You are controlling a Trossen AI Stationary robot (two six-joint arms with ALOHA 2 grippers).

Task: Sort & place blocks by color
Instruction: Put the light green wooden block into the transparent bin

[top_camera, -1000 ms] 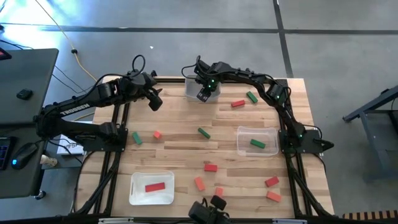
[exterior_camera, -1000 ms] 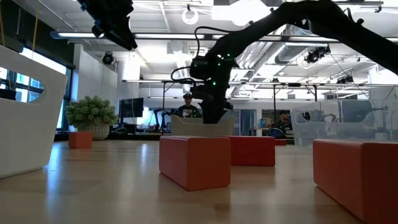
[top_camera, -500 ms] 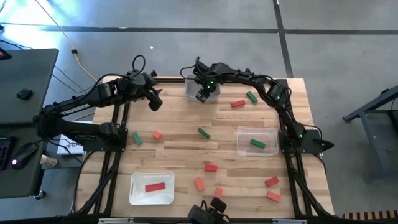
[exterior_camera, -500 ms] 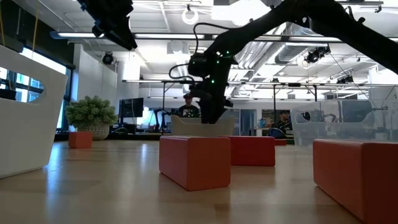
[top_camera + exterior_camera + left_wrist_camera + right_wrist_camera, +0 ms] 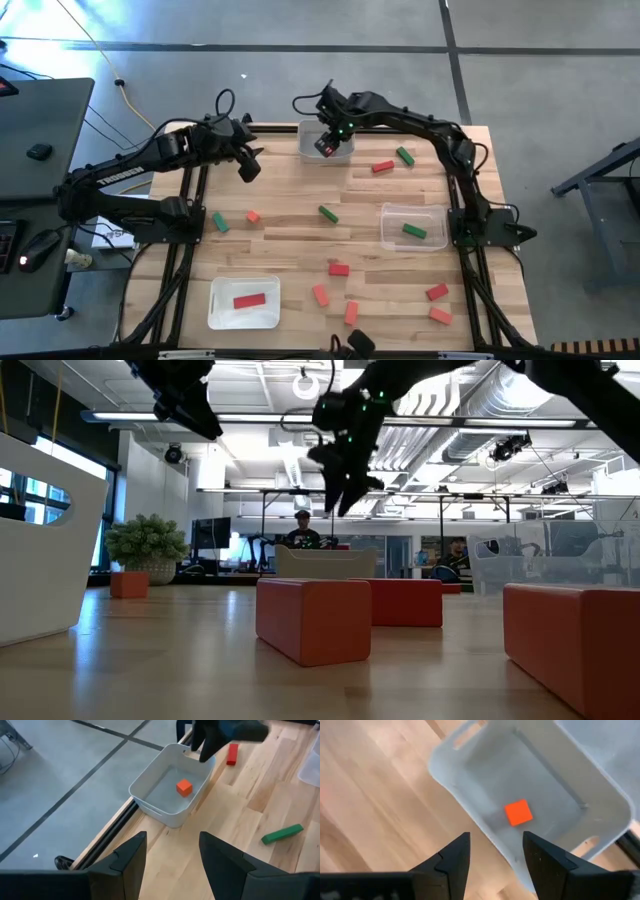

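Note:
A stubby orange block (image 5: 518, 813) lies flat on the floor of the white tray (image 5: 305, 152) at the table's far edge, and shows in the left wrist view too (image 5: 184, 787). My right gripper (image 5: 492, 842) hovers open above that tray (image 5: 338, 508), touching nothing. My left gripper (image 5: 172, 840) hangs open in the air over the far-left part of the table (image 5: 250, 167). Red, coral and green blocks lie scattered flat on the wood, such as a red one (image 5: 383, 167) and a green one (image 5: 327, 213).
A clear tray (image 5: 390, 215) at the right holds a green block (image 5: 414, 231). A white tray (image 5: 222, 315) near the left holds a red block (image 5: 249, 299). Several coral and red blocks lie near the table's near edge (image 5: 351, 312). A spiky plant ball (image 5: 147, 540) stands far off.
My right gripper has risen straight up out of the far white tray and now hangs well above its rim. The left arm has kept still.

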